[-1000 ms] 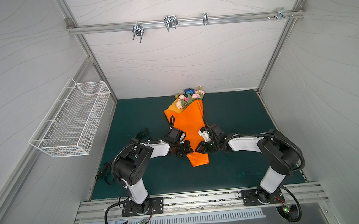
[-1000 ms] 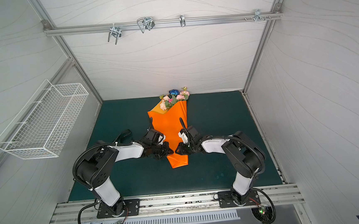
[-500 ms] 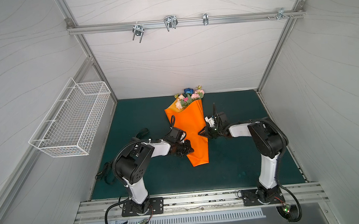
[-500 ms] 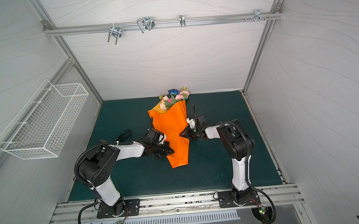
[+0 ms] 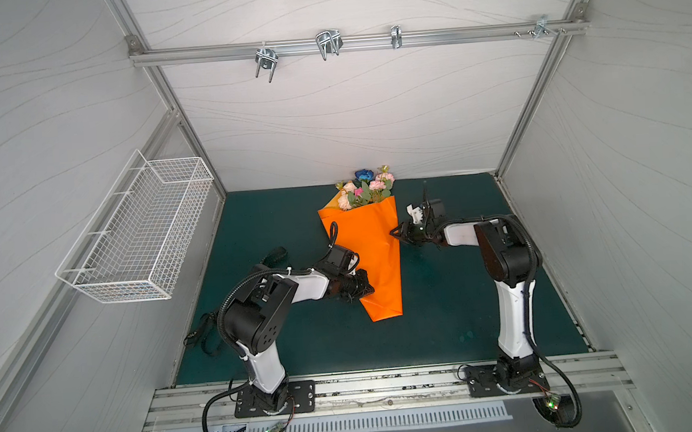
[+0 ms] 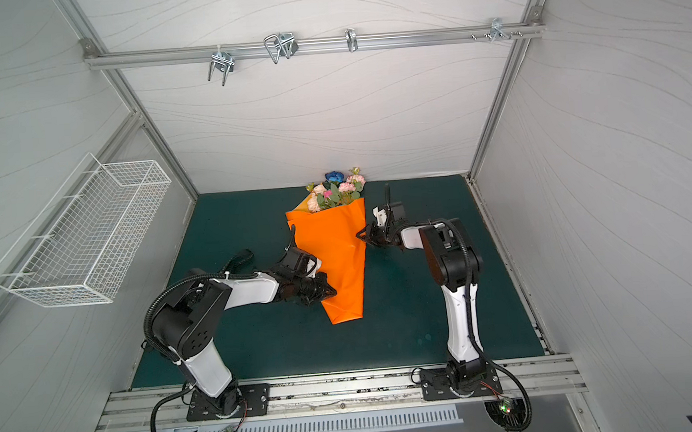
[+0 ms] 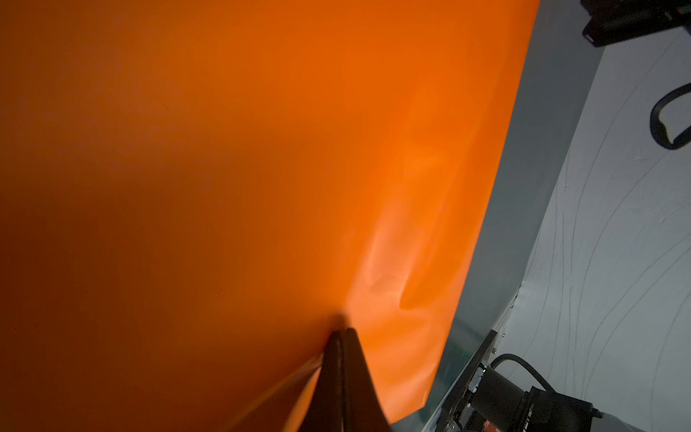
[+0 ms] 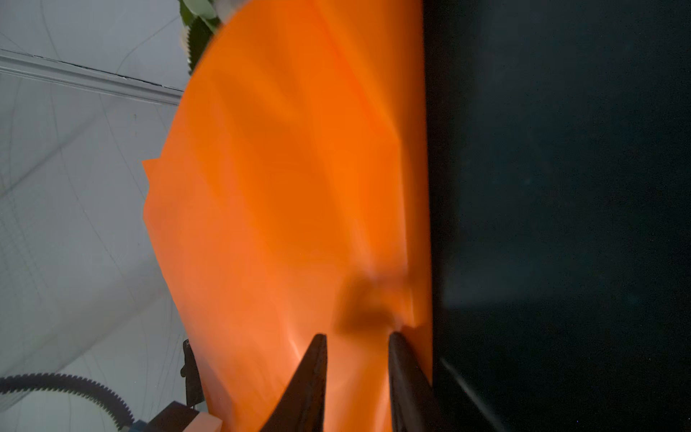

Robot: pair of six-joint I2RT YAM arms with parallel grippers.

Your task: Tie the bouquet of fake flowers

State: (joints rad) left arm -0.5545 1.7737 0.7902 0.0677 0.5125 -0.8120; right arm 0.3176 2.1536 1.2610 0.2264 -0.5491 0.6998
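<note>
The bouquet of fake flowers [image 5: 365, 188] [image 6: 336, 190] lies at the back of the green mat, its stems hidden inside a cone of orange wrapping paper [image 5: 373, 248] [image 6: 334, 247]. My left gripper [image 5: 369, 290] [image 6: 333, 291] lies over the cone's lower left edge. The left wrist view shows it [image 7: 342, 331] shut, tips pinching a fold of the paper [image 7: 261, 168], which creases around them. My right gripper [image 5: 393, 232] [image 6: 359, 235] sits at the cone's right edge, halfway up. In the right wrist view it [image 8: 357, 336] is open a little against the paper [image 8: 299, 187], well below the leaves [image 8: 198, 33].
A black ribbon [image 5: 202, 337] lies on the mat [image 5: 447, 314] beside the left arm's base. A white wire basket [image 5: 137, 236] hangs on the left wall. An overhead rail with metal hooks [image 5: 326, 45] crosses the back wall.
My right gripper left the cone's lower part and travelled back along its right edge to the middle. The left gripper stayed shut in place on the paper.
</note>
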